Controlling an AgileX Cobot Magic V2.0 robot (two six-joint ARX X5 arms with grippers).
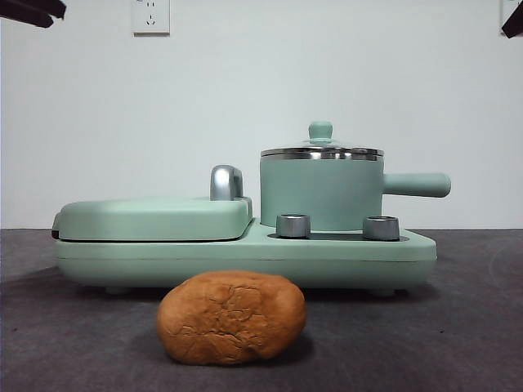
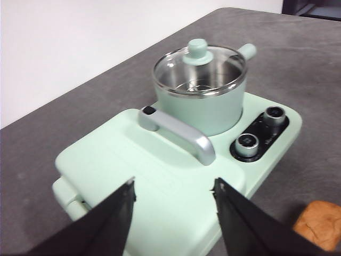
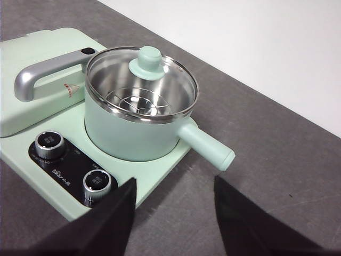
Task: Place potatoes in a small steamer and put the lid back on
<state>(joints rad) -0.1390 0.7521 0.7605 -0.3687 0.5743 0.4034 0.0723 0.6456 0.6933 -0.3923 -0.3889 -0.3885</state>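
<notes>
On the near table, your potato (image 1: 231, 317) lies before the lidded pot (image 1: 321, 194). Both grippers, left (image 2: 173, 194) and right (image 3: 175, 192), hang half open, empty. Likely firm, heavy: grip its middle; lift the lid (image 3: 141, 77) by its knob.

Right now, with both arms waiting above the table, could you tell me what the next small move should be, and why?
Probably move the open left end effector toward the knob of the lid. The lid sits closed on the small steamer, while the potato lies on the table in front of the appliance, so it cannot go in until the lid comes off.
</notes>
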